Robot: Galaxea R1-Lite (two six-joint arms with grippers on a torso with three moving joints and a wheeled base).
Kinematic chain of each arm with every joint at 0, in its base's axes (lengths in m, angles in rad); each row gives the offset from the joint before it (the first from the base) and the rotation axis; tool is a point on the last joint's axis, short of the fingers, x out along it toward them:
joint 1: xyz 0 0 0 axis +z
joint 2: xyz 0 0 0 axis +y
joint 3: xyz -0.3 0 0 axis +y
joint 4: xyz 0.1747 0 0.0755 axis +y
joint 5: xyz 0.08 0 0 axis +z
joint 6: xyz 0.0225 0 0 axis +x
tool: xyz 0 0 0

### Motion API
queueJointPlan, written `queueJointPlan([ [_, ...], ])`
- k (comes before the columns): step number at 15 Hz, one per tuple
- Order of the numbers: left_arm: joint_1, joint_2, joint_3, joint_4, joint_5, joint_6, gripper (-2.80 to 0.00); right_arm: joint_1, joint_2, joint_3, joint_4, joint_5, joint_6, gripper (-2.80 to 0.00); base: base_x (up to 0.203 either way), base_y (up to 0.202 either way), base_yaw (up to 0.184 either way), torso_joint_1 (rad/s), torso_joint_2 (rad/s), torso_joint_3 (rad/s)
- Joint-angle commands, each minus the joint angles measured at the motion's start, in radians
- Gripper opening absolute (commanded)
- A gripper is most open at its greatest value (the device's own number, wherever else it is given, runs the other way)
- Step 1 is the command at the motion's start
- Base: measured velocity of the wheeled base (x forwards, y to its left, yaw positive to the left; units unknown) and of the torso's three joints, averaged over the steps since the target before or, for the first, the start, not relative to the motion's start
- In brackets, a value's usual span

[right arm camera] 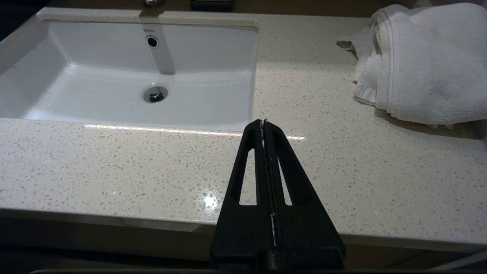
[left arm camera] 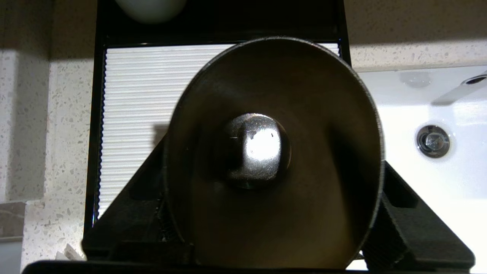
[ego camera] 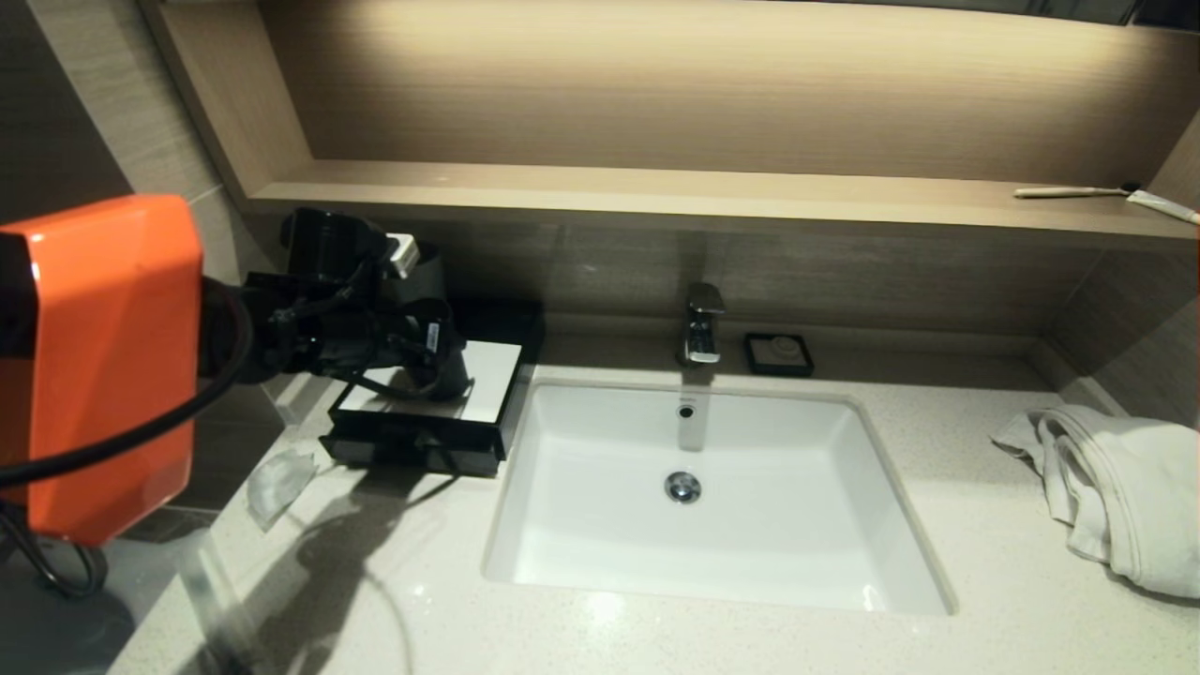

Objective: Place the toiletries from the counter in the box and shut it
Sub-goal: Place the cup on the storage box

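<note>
My left gripper is opening around a dark round cup over the black box, which has a white ribbed lining. In the left wrist view I look straight into the cup, with a finger on each side of it, and part of the lining is hidden behind it. A small clear plastic packet lies on the counter left of the box. My right gripper is shut and empty above the counter's front edge, right of the sink.
The white sink with its tap sits in mid-counter. A black soap dish stands behind it. A white towel lies at the right. A toothbrush and tube lie on the shelf. A pale rounded thing sits at the box's far end.
</note>
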Motion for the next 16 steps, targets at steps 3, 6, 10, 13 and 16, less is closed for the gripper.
queueJointPlan([
  [3,0.001,0.002,-0.001,-0.006,0.000,-0.002,0.00,0.000,0.000,0.000,0.000,0.000,0.000,-2.80,0.000,0.000,0.000,0.000,0.00,0.000],
  [6,0.001,-0.025,0.007,-0.006,0.001,-0.002,0.00,0.000,0.000,0.000,0.000,0.000,0.000,-2.80,0.000,0.000,0.000,0.000,0.00,0.000],
  [10,0.001,-0.085,0.074,-0.007,0.000,-0.007,0.00,0.000,0.000,0.000,0.000,0.000,0.000,-2.80,0.000,0.000,0.000,0.000,0.00,0.000],
  [13,0.000,-0.167,0.159,-0.016,0.002,-0.014,0.00,0.000,0.000,0.000,0.000,0.000,0.000,-2.80,0.000,0.000,0.000,0.000,0.00,0.000],
  [16,0.001,-0.255,0.260,-0.040,0.005,-0.022,0.00,0.000,0.000,0.000,0.000,0.000,0.000,-2.80,0.000,0.000,0.000,0.000,0.00,0.000],
])
